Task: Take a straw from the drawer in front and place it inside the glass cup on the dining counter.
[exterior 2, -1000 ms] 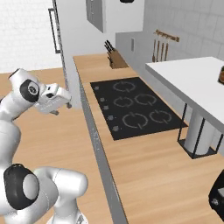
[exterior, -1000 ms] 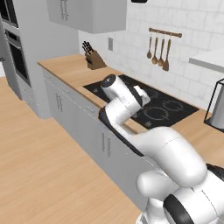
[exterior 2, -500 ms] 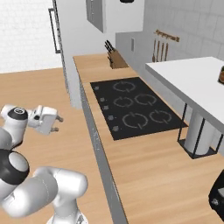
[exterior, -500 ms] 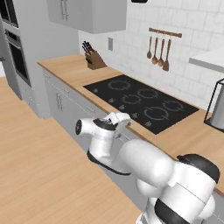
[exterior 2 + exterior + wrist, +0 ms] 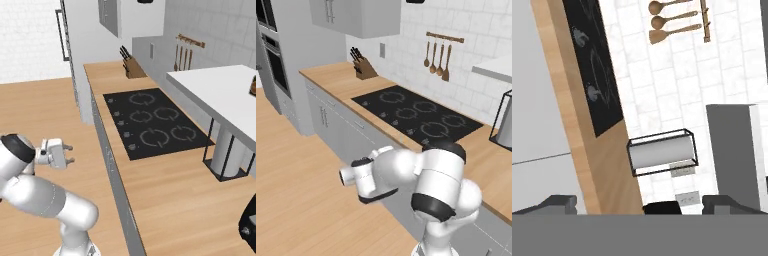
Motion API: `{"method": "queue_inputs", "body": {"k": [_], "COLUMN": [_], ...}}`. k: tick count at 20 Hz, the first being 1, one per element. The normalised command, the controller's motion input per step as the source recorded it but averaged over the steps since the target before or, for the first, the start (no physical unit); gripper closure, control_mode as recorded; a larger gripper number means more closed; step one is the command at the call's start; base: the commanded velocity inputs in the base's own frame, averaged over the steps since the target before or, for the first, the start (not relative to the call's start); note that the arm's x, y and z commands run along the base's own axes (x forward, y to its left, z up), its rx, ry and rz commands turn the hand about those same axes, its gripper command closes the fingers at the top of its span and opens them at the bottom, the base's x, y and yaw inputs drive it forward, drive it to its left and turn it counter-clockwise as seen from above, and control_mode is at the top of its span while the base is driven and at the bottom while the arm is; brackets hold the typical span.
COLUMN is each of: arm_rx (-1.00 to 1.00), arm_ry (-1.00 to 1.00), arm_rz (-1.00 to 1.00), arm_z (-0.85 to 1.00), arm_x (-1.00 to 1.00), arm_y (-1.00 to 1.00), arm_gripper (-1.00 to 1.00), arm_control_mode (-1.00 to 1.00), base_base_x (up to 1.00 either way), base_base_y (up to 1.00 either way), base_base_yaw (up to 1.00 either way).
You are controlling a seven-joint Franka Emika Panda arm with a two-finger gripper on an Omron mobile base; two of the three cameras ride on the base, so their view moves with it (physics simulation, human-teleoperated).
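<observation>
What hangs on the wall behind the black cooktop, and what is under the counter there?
Behind the cooktop, wooden utensils hang from a rail on white tile. Under the counter are closed grey cabinet fronts; their insides are hidden.

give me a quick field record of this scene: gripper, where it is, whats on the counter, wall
gripper: open, empty
gripper place: low, out in front of the grey cabinet fronts, over the wood floor
counter: light wood, with black cooktop and knife block
wall: wooden utensils hanging on a rail
drawer state: none seen pulled out
</observation>
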Motion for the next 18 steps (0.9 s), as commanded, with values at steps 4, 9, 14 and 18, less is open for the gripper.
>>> {"method": "queue_inputs", "body": {"k": [4, 9, 14, 18], "arm_rx": [-0.30, -0.05, 0.00, 0.00], "arm_ry": [0.00, 0.00, 0.00, 0.00], "arm_rz": [-0.14, -0.06, -0.02, -0.01], "arm_z": [-0.26, -0.22, -0.42, -0.31], "arm_x": [0.46, 0.41, 0.41, 0.30], "arm_y": [0.03, -0.14, -0.19, -0.29], "arm_gripper": [-1.00, -1.00, -1.00, -1.00], "arm_control_mode": [-1.00, -1.00, -1.00, -1.00], "base_base_x": [0.00, 0.00, 0.00, 0.00], "base_base_y": [0.00, 0.00, 0.00, 0.00], "base_base_yaw": [0.00, 0.00, 0.00, 0.00]}}
